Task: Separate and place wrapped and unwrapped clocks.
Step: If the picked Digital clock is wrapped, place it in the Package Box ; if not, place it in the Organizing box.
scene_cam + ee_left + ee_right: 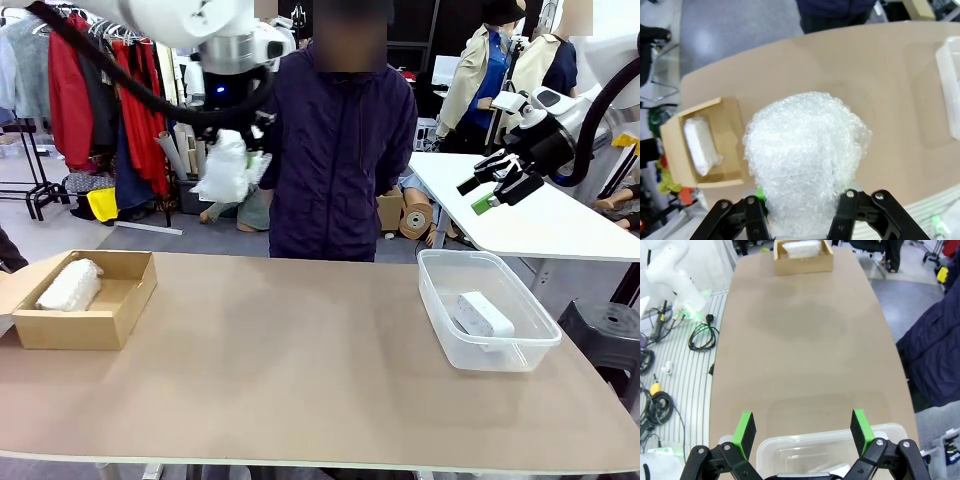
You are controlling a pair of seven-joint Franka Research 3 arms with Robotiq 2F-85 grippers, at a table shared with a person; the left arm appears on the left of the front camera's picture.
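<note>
Counter (300, 360): tan top, with a person in a dark jacket (340, 140) standing at the far side. Left gripper (802, 212): raised high above the counter's left half, fingers closed tight on a wrapped clock (805, 160), a lump in crinkly whitish bubble wrap that hangs below the wrist in the front view (225, 168). Second wrapped clock (70, 286): lying inside the open brown cardboard box (125, 310) at the counter's left end; seen from the left wrist camera it rests along one side of the box (701, 145). Unwrapped clock (484, 314): smooth white rounded block lying in the clear plastic tub (520, 345) at the counter's right end. Right gripper (497, 187): held in the air to the right, above and behind the tub, jaws spread wide and holding nothing; in its own wrist view the green pads (745, 427) stand well apart over the tub's near rim (830, 440).
</note>
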